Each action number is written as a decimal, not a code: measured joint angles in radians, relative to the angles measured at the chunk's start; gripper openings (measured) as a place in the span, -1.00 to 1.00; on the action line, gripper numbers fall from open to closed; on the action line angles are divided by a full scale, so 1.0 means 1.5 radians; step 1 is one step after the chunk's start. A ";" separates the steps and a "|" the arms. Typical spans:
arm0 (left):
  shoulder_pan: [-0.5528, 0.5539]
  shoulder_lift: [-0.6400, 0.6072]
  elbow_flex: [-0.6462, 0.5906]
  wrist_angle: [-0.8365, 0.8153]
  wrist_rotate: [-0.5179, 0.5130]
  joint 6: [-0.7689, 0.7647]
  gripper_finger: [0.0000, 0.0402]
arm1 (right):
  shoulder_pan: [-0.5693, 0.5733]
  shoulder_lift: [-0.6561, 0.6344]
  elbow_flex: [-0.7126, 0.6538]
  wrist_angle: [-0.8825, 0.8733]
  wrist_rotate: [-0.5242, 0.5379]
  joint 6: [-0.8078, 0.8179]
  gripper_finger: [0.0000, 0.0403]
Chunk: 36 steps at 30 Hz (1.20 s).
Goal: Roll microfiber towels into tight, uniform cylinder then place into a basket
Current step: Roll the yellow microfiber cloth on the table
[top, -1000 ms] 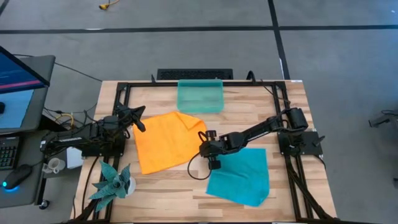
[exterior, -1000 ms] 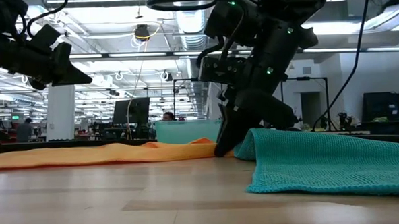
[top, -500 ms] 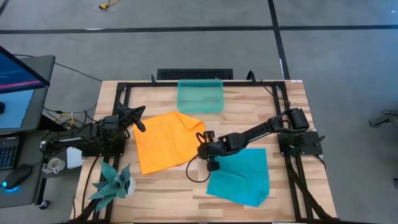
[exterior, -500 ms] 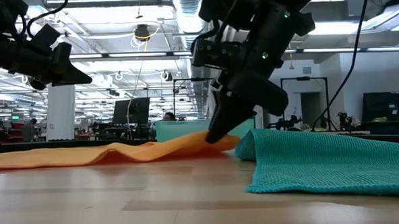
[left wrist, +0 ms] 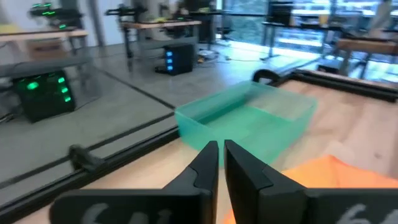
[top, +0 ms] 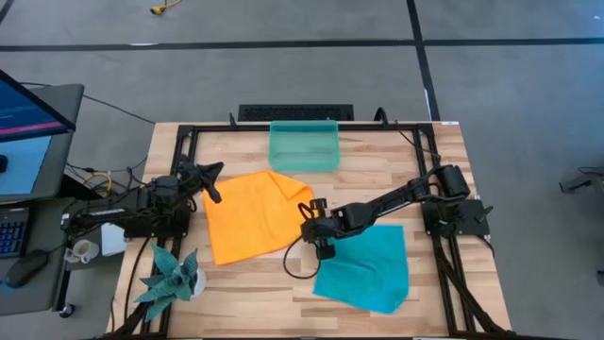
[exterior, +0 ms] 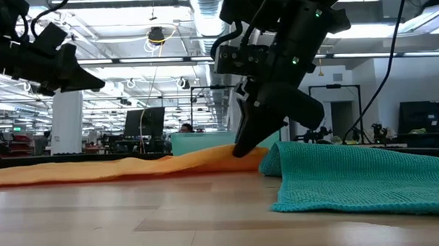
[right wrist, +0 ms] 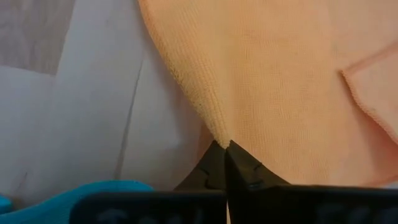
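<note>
As the right pincer [top: 309, 215] is closing on the near corner of the orange towel [top: 250, 212], the cloth there is rising off the surface [top: 255, 283] in a low ridge. From the right wrist view, the two dark fingers are pressed together right at the towel's edge, so I judge it is gripping that corner. Compared with a second ago, when the pincer was standing down at the seam between the two cloths with the orange edge lying flat, it is now sitting slightly higher and further over the orange towel, and the hem is lifting with it. Half a second ago the ridge was already forming; since then it is changing little.

That suggests the rolling is only beginning: the orange towel is lying spread out just in front of the basket [top: 303, 146], with its far corner folded over, nothing rolled yet. The teal towel [top: 366, 267] is lying flat, further from the basket than the orange one and touching its near corner, untouched. The basket is holding nothing I can see.

The left pincer [top: 211, 181] is hovering beside the orange towel's far-left edge, level with the basket's front, its fingers nearly together with a thin gap showing and nothing between them. It is hardly shifting from where it was.
</note>
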 joint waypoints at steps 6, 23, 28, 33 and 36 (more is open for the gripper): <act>0.000 0.000 0.000 0.000 0.057 -0.078 -0.50 | -0.010 0.000 0.000 0.000 0.000 -0.006 -0.93; 0.000 0.000 0.003 0.278 0.345 -0.012 -0.23 | -0.005 -0.001 0.000 -0.018 0.001 -0.001 -0.93; 0.000 0.000 0.003 0.283 0.331 0.004 -0.23 | -0.017 -0.001 0.009 -0.035 0.002 -0.005 -0.97; 0.000 0.020 0.018 0.261 0.318 0.026 -0.23 | -0.022 -0.001 0.028 -0.046 0.002 -0.005 -0.92; 0.000 0.053 0.066 0.225 0.291 0.054 -0.23 | -0.019 -0.001 0.033 -0.044 0.002 -0.005 -0.92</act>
